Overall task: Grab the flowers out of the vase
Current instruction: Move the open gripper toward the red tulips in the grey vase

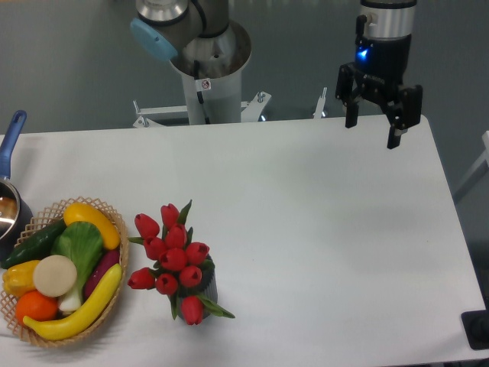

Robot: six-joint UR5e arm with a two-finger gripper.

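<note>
My gripper [373, 134] hangs above the far right part of the desk [321, 229], its two dark fingers [395, 130] spread apart with nothing between them. It is well apart from everything I am meant to handle.

The flowers [174, 256] stand near the front left of the desk: a bunch of red buds with green leaves poking out at the sides and top. They sit in the vase [206, 289], a small dark grey cup of which I see only a bit of ribbed wall at the lower right, the rest being covered by the buds. One bud droops low in front of the vase, and a green leaf points out to the right near its base.

Just left of the flowers lies a woven basket [114, 306], close to them but whether touching I cannot tell. It holds a long yellow piece along its front edge, another yellow one at the top, a dark green one at the left, a leafy green one in the middle, a pale round one, an orange one and a dark purple one.

At the left edge a pot [9, 214] with a blue handle [11, 138] is partly cut off by the frame.

My arm's base [206, 84] stands behind the far edge of the desk
</note>
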